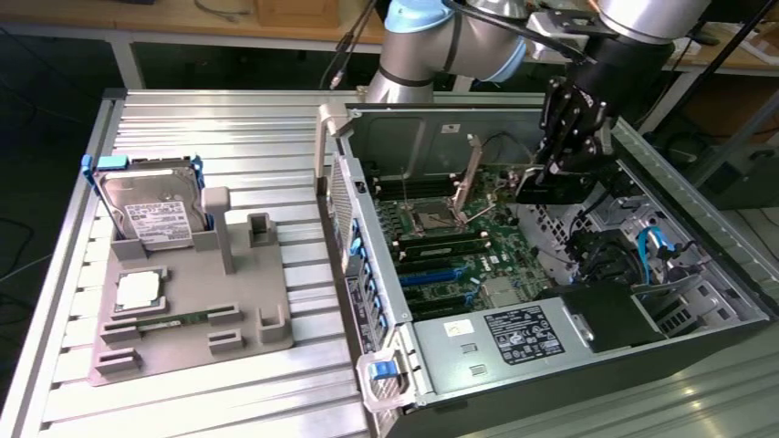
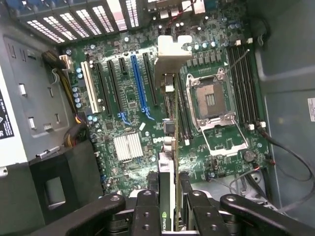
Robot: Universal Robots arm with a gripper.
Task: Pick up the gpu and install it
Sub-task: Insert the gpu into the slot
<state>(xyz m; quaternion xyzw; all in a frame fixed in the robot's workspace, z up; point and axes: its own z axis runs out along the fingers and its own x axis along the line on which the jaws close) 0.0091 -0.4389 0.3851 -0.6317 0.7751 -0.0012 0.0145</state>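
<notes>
Silver-grey arm (image 1: 408,78) ending in a black end effector (image 1: 550,185).
Pale blue caps (image 1: 411,14) ring its joints. A black cable (image 1: 514,27) runs across to a black wrist section (image 1: 623,64). The end effector's matte black link bars (image 2: 88,214) carry round screws (image 2: 114,197).

One gpu (image 2: 169,162), one open computer case (image 1: 402,137), one motherboard (image 2: 106,130), one power supply (image 1: 512,333), one hard drive (image 1: 152,214), one processor chip (image 1: 140,290), one memory stick (image 1: 171,319), one grey holder tray (image 1: 250,301), one metal table (image 1: 207,128) and one robot arm (image 1: 426,46) are here.
</notes>
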